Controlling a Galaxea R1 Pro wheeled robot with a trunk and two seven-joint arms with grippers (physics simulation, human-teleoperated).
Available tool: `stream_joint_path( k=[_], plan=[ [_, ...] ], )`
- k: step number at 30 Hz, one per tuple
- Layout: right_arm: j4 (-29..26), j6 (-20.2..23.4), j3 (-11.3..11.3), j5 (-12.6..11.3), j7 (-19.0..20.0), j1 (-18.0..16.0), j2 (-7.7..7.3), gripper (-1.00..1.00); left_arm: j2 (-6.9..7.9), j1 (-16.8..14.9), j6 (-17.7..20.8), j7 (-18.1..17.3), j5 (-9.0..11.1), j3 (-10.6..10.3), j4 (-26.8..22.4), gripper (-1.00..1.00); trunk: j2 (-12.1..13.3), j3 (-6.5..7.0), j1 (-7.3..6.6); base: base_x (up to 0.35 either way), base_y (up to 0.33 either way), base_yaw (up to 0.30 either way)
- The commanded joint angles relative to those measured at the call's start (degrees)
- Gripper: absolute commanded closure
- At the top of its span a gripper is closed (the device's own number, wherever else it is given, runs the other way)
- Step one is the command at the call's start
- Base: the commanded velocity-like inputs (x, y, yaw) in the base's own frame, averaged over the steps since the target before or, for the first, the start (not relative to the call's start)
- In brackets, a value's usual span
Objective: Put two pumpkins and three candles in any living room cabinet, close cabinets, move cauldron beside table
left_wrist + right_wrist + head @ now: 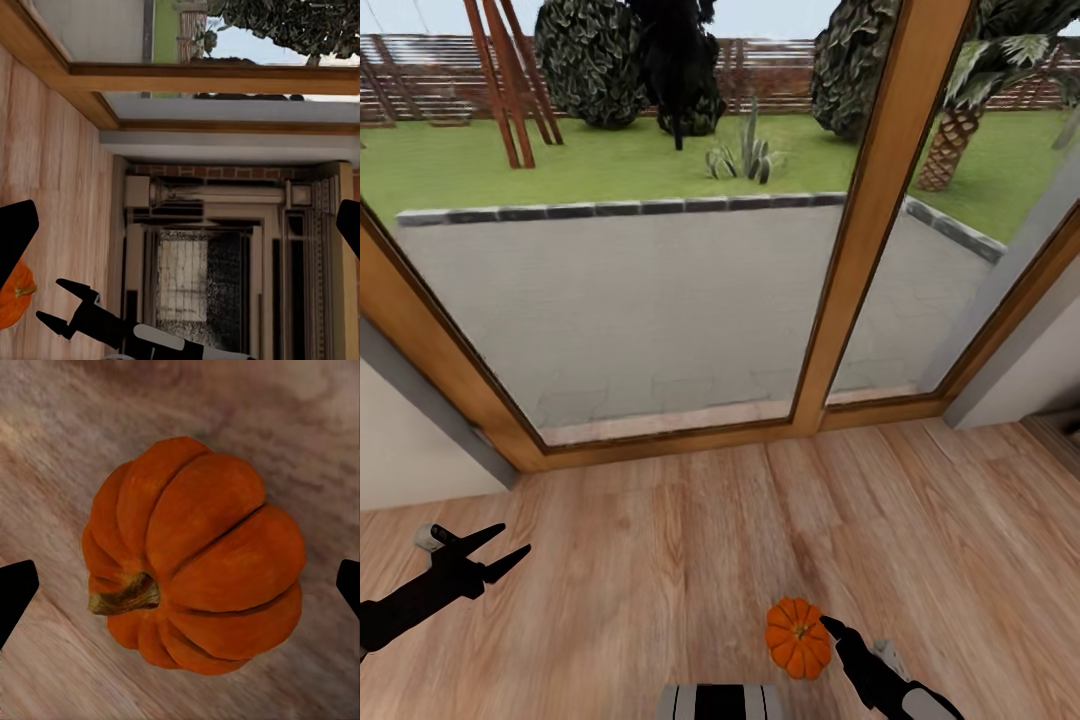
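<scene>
Step in hand: collecting 1 pumpkin point(798, 637), standing upright on the wood floor point(660, 540) near the glass door point(660, 250). Right gripper point(830, 628) jaws wide, flanking it, apparently not yet touching. Left gripper point(498, 550) jaws wide, empty. Next, likely: lower, close.

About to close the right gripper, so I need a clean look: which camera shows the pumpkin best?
The right wrist view: the pumpkin sits large between the open fingertips, ribs and stem clear, on the wooden floor. The head view shows it small beside the right gripper. The left wrist view catches an orange sliver at the edge.
</scene>
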Motion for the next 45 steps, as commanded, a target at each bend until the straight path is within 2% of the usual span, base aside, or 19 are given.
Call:
stream_joint_path(
  k=[1,10,17,23,27,31,35,45],
  plan=[
    [0.01,0.21,0.24,-0.46,0.13,-0.02,-0.04,-1.0,0.05,-0.05,0.61,-0.3,0.28,-0.4,0.04,-1.0,-0.02,-0.04,0.01,0.188,0.055,0.0],
    [0.14,0.22,0.24,-0.47,0.12,-0.02,-0.04,-1.0,0.05,-0.05,0.61,-0.3,0.33,-0.44,0.04,-1.0,-0.02,-0.04,0.01,0.034,0.009,0.0],
    [0.19,0.16,0.09,-0.47,0.13,-0.04,-0.39,-1.0,0.05,-0.05,0.68,-0.3,0.33,-0.39,-0.85,-1.0,-0.11,-1.59,0.19,0.0,0.0,0.0],
    [0.14,-0.06,-1.93,-0.4,0.55,-0.02,-0.63,-1.0,0.05,-0.05,0.66,-0.3,0.33,-0.45,-1.17,-1.0,-0.19,-2.92,0.35,0.0,0.0,0.0],
    [0.04,-0.18,-2.23,-0.35,0.76,-0.02,-0.65,-1.0,0.05,-0.05,0.67,-0.3,0.33,-0.44,-1.19,-1.0,-0.19,-2.92,0.35,0.0,0.0,0.0],
    [0.02,-0.3,-2.28,-0.25,2.11,-0.02,-0.63,-1.0,0.05,-0.05,0.69,-0.3,0.33,-0.44,-1.19,-1.0,-0.19,-2.92,0.35,0.0,0.0,0.0],
    [0.07,-1.77,-2.23,-0.11,5.54,-0.03,-0.65,-1.0,0.05,-0.05,0.62,-0.3,0.33,-0.44,-1.25,-1.0,-0.24,-3.81,0.45,0.0,0.0,0.0],
    [0.09,-2.15,-2.22,0.06,6.42,-0.03,-0.65,-1.0,0.05,-0.05,0.61,-0.3,0.33,-0.44,-1.28,-1.0,-0.38,-6.02,0.71,0.0,0.0,0.0]
  ],
)
